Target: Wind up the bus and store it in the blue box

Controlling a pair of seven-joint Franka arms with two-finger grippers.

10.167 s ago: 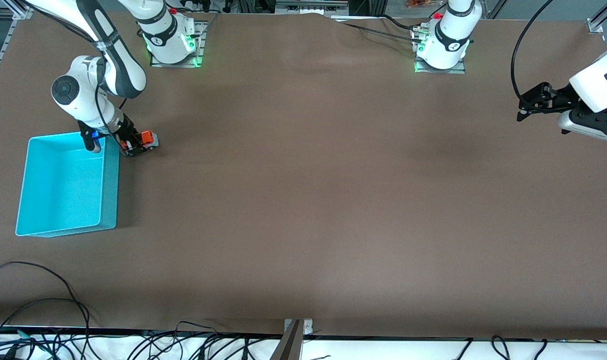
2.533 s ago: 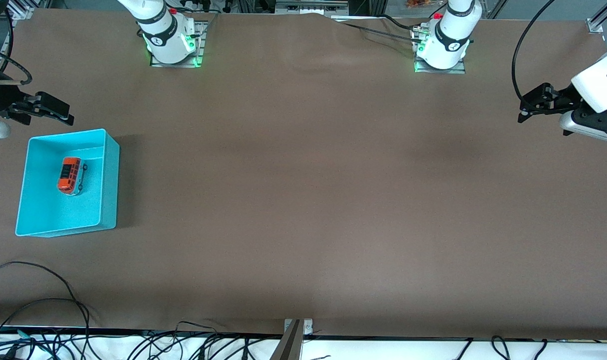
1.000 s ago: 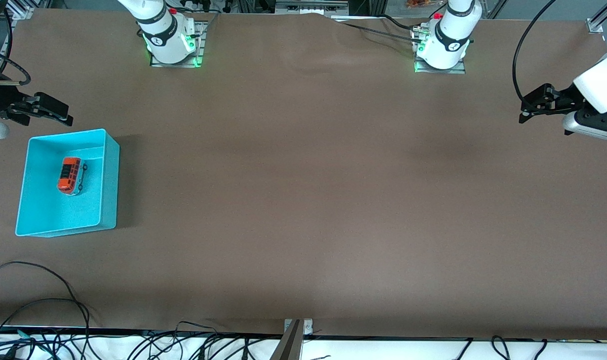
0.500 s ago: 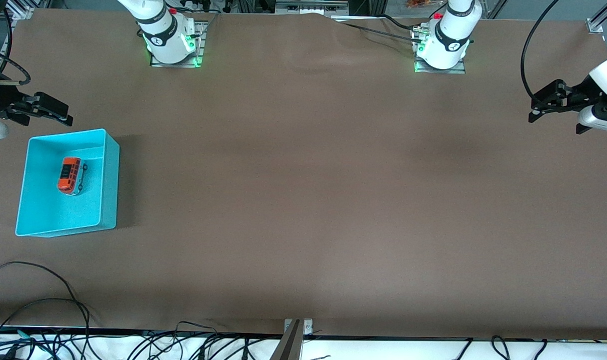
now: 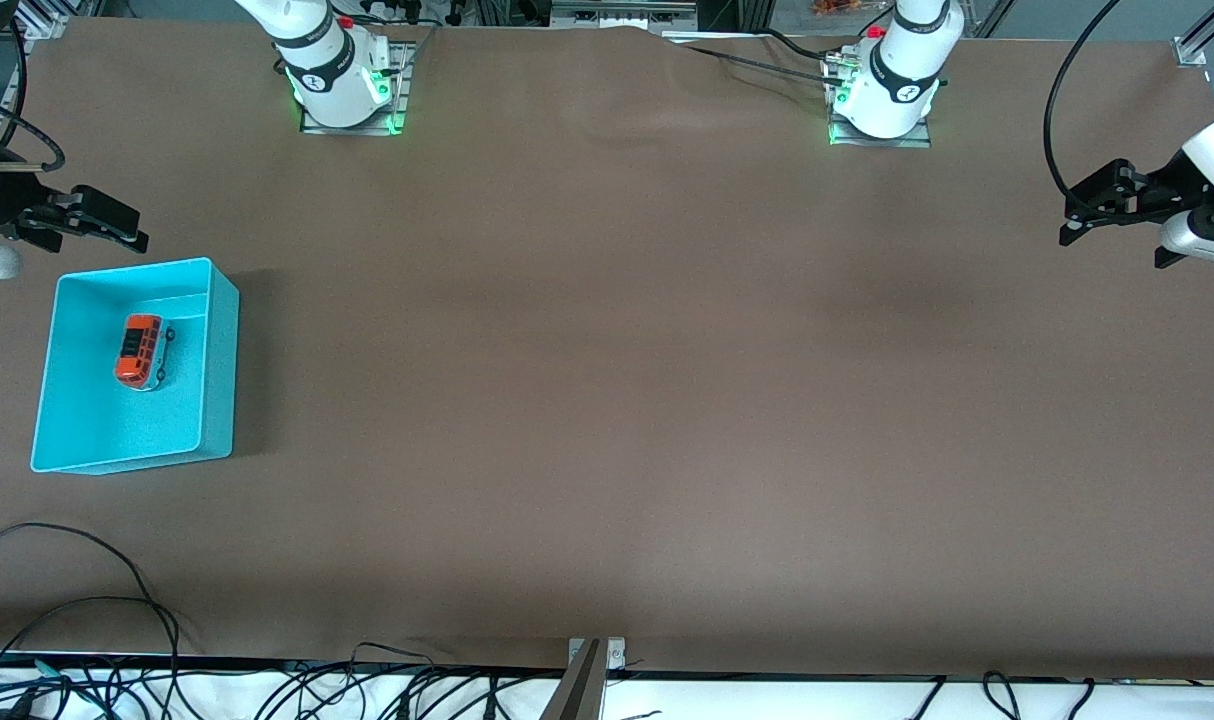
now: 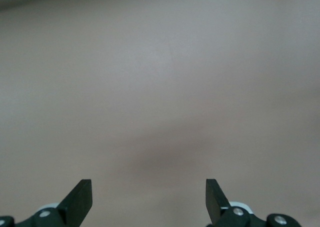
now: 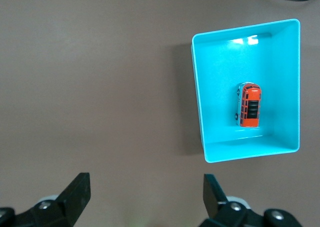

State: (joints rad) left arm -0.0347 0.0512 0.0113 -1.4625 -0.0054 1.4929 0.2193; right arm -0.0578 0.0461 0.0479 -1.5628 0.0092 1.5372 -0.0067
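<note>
The small orange bus (image 5: 140,350) (image 7: 249,106) rests upright on the floor of the blue box (image 5: 219,340) (image 7: 200,97), which sits at the right arm's end of the table. My right gripper (image 5: 127,228) (image 7: 145,197) hangs open and empty in the air over bare table beside the box's wall that faces the robots' bases. At the left arm's end of the table, my left gripper (image 5: 1075,222) (image 6: 149,199) is open and empty over bare brown table.
A brown mat (image 5: 607,380) covers the whole table. Black cables (image 5: 87,610) trail along the table edge closest to the front camera. A metal bracket (image 5: 595,655) sits at the middle of that edge. Both arm bases (image 5: 342,85) (image 5: 882,95) stand along the farthest edge.
The left gripper has drifted a little outward toward its end of the table. The right gripper has opened and risen high, the bus is now in the box, and the box has stayed put.
</note>
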